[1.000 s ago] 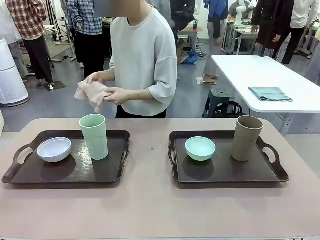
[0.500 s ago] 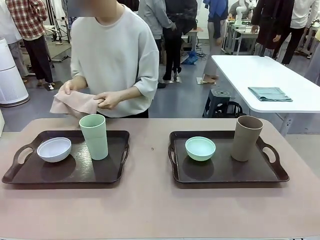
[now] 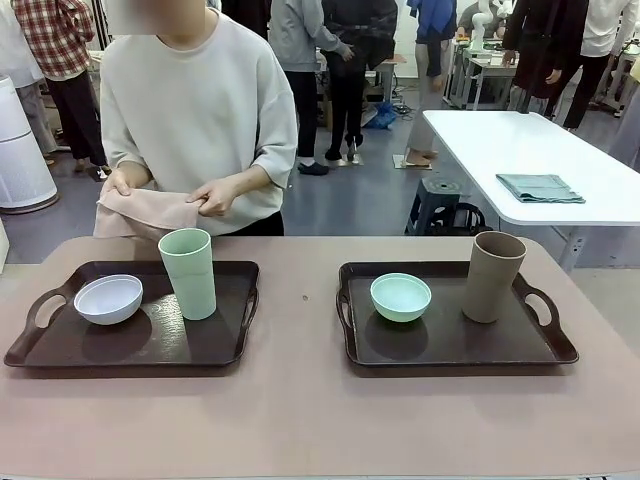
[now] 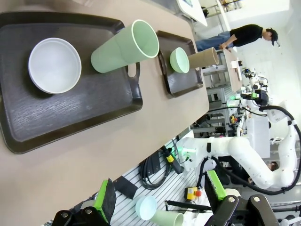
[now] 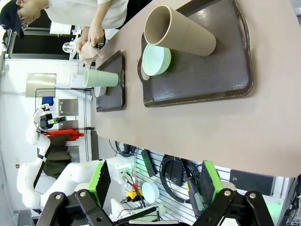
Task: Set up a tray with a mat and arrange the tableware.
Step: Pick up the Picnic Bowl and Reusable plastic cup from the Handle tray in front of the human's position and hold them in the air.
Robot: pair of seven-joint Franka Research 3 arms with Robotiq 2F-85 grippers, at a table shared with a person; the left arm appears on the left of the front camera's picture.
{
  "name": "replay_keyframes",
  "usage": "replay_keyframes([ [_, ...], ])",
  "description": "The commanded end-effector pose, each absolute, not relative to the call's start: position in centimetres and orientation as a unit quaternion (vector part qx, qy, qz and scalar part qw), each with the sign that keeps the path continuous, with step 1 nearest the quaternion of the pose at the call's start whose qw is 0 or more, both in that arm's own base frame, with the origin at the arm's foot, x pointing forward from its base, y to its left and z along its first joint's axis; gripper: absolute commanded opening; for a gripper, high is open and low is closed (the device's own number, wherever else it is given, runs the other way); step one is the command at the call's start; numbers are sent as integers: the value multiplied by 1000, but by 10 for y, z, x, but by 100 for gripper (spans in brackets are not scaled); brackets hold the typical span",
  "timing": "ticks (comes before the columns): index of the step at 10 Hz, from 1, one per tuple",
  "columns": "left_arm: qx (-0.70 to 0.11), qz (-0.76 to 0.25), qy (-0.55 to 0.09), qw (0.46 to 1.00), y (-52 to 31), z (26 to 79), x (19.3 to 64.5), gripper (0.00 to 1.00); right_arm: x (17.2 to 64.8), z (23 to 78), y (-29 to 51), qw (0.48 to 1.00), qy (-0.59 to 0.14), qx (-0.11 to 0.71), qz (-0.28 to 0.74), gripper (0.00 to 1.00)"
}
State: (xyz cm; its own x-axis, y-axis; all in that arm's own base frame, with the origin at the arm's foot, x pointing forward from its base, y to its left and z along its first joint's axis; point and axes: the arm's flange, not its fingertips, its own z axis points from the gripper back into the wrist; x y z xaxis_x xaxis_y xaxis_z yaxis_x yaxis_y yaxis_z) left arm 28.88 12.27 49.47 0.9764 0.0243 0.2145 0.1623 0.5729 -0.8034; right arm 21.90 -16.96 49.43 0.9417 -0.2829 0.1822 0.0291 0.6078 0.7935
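Left tray (image 3: pixel 215 345): white bowl (image 3: pixel 108 298), green cup (image 3: pixel 188 272). Right tray (image 3: pixel 450 345): mint bowl (image 3: pixel 400 296), tan cup (image 3: pixel 492 277). One mat (image 3: pixel 145 212). Left gripper (image 4: pixel 160 193), right gripper (image 5: pixel 154 181): apart.

The front camera sits on the robot's side of the table (image 3: pixel 320 430), a little above its top. It faces straight across at the person (image 3: pixel 200 110) standing at the far edge. The left tray (image 3: pixel 130 345) and the right tray (image 3: pixel 450 350) both lie fairly near it. The left wrist camera hangs off the near edge, rolled so the table runs sideways. It looks past the left end effector (image 4: pixel 160 194), with the left tray close and the right tray farther off. The right wrist camera mirrors that behind the right end effector (image 5: pixel 154 181): right tray near, left tray and person beyond. All three views share both trays and the stretch of table between them.
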Motion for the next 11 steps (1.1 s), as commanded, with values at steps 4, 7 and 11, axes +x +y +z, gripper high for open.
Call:
replay_keyframes([
  [4,-468,-49,-109,876,124,495,289,100,219,493,-169,880,-152,443,-81,100],
  [7,-468,-49,-109,876,124,495,289,100,219,493,-169,880,-152,443,-81,100],
  [11,-461,-39,-102,880,122,495,289,100,219,494,-170,885,-146,434,-88,100],
])
